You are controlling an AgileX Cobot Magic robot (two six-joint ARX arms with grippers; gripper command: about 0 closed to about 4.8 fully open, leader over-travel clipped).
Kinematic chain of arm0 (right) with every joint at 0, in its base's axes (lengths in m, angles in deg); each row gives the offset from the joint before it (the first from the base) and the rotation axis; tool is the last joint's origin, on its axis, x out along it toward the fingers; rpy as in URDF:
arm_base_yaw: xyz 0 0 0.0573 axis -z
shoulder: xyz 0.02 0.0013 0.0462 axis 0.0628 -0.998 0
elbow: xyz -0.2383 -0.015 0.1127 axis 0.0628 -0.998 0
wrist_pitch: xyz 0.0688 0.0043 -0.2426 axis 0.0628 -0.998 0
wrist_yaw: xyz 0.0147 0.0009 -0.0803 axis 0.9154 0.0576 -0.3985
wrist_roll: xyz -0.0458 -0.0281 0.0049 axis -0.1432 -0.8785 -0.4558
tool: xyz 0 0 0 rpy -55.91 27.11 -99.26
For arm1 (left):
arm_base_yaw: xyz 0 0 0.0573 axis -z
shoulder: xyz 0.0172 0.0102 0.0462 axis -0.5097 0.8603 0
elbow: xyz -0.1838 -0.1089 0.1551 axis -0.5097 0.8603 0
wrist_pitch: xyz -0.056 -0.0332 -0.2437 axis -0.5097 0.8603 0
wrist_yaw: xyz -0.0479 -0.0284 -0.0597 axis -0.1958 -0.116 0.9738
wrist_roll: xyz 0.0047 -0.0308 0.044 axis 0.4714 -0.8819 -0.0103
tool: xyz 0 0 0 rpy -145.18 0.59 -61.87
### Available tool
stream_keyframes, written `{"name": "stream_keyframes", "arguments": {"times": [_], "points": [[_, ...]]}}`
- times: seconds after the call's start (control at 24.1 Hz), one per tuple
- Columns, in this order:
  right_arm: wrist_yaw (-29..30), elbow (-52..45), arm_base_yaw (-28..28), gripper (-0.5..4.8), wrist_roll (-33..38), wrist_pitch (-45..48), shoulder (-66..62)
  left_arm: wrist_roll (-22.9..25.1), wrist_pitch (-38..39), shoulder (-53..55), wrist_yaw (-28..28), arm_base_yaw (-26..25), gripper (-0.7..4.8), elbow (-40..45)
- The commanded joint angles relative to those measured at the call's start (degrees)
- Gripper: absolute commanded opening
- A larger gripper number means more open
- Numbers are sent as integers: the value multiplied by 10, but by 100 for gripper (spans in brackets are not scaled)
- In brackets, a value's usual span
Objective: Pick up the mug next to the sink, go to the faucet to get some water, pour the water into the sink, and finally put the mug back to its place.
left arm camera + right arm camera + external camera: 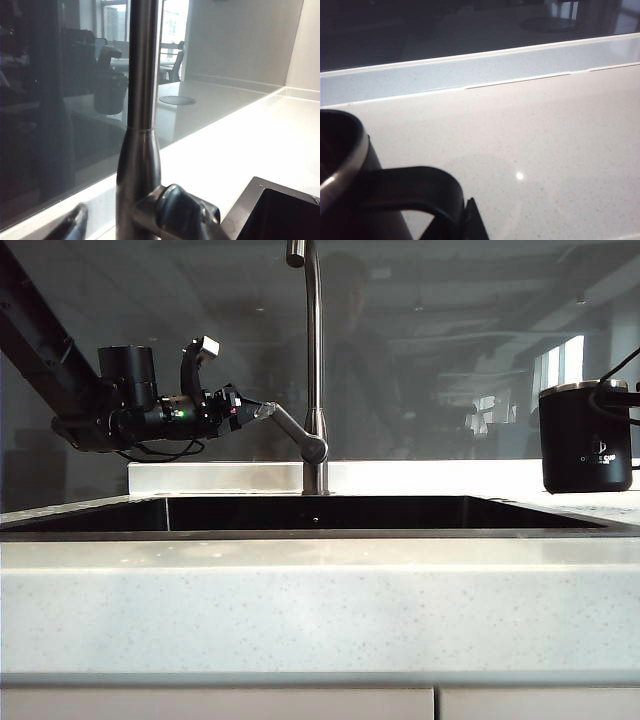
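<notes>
Held upright above tabletop [300, 590] right of sink [320, 515]: black mug [586, 440]. Right hand [465, 220] at its handle [415, 187], fingers closed on handle. Left hand [262, 410] level at faucet [314, 360] lever [295, 432], fingers apart around lever tip. Glass backsplash [450, 340] behind.

- Left arm [110, 420]: matte blk, cylindrical wrist housing, tiny green LED, thin blk cable looped under.
- Left hand [262, 411]: blk w/ red bits, greyish finger tips.
</notes>
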State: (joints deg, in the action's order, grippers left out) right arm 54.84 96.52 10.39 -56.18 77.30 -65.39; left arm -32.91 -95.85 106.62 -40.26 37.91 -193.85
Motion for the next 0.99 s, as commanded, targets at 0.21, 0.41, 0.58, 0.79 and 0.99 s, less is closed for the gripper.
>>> {"name": "stream_keyframes", "arguments": {"times": [0.21, 0.41, 0.58, 0.79, 0.99], "points": [[1, 3, 0, -1, 4, 4, 6, -2, -6, -4, 1, -1, 274, -1], [5, 3, 0, -1, 4, 4, 5, -2, -6, -4, 1, -1, 274, -1], [5, 3, 0, -1, 4, 12, -1, -2, -6, -4, 1, -1, 274, -1], [6, 3, 0, -1, 4, 43, -21, -2, -6, -4, 3, -1, 274, -1], [21, 3, 0, -1, -3, 62, -31, -2, -6, -4, 3, -1, 274, -1]]}}
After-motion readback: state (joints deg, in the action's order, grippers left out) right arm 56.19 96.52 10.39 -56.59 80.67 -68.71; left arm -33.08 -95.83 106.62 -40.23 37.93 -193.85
